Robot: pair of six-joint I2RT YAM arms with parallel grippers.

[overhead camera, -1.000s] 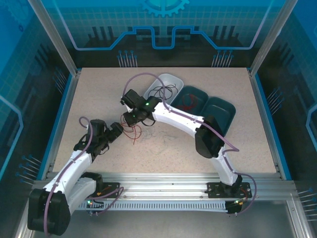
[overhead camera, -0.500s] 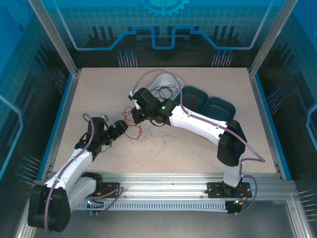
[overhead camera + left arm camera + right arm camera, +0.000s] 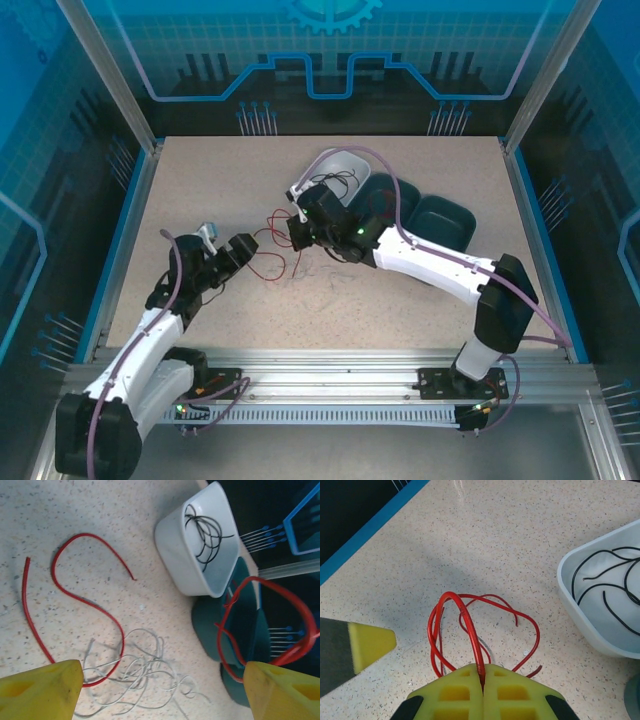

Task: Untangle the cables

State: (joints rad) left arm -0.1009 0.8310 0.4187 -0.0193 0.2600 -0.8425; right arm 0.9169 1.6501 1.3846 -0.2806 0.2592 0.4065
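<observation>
Red cables: a bundle of loops pinched in the closed right gripper, the slack trailing on the table. Over the last second that gripper has drawn back from mid-table toward the white bin of black cables, pulling the red loops away from the left gripper, whose fingers stand wide apart. White cables and a loose red wire lie flat beneath it. Judgement: red is coming free of white; sorting unfinished
</observation>
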